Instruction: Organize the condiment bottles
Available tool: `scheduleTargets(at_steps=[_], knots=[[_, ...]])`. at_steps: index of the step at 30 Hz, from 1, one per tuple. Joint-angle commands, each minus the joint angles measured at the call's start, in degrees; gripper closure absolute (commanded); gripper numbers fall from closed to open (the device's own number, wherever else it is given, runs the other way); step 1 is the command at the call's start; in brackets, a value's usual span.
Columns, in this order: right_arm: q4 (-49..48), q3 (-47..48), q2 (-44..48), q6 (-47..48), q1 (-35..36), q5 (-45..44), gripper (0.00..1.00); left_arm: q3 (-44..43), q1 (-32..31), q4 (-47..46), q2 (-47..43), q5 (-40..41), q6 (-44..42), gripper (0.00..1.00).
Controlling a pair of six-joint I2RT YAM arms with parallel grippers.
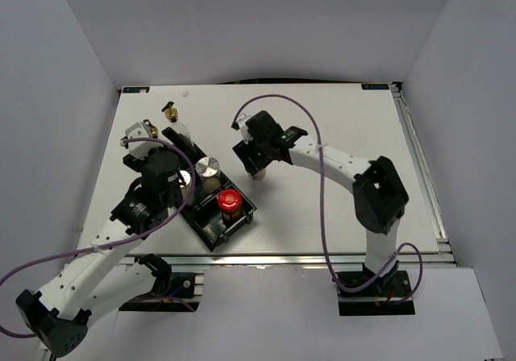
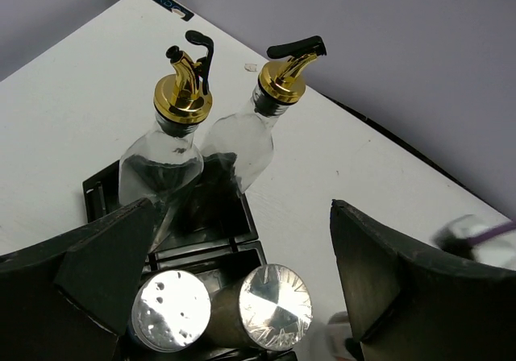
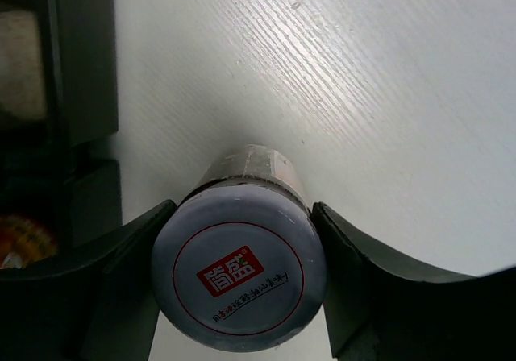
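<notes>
My left arm (image 1: 97,260) leans toward 1 o'clock over the black tray (image 1: 211,234). Its left gripper (image 2: 242,248) is spread wide above two silver-lidded jars (image 2: 171,310), with two tall glass bottles (image 2: 161,155) at its 12 o'clock. My right arm (image 1: 339,163) stretches toward 10 o'clock. Its right gripper (image 3: 242,216) points down and is clamped on the white-lidded jar (image 3: 239,276), which stands on the tabletop (image 1: 322,119) at the tray's 3 o'clock.

One jar (image 3: 239,276) stands on the table (image 1: 339,119) right of the tray (image 1: 208,230) holding the other bottles (image 2: 181,95).
</notes>
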State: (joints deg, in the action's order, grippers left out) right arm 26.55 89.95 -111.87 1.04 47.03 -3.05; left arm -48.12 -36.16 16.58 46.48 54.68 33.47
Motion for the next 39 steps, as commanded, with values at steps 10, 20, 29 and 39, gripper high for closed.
scheduleTargets(at_steps=[10, 20, 29, 39], knots=[[5.07, 8.21, 25.65, 9.76, 8.32, 10.96, 0.86, 0.92, 0.13, -0.32, -1.22, 0.52, -0.96, 0.02], [12.20, 15.42, 20.21, 14.95, 19.06, 21.68, 0.92, 3.47, 0.13, 0.73, -5.52, 1.66, 0.19, 0.02], [13.80, 19.21, 12.12, 16.45, 22.85, 26.25, 0.93, 3.47, 0.13, 4.07, -7.01, 6.06, 1.68, 0.02], [11.70, 17.98, 6.50, 16.10, 23.90, 25.47, 0.95, 4.44, 0.13, 3.46, -8.69, 4.92, 1.24, 0.02]])
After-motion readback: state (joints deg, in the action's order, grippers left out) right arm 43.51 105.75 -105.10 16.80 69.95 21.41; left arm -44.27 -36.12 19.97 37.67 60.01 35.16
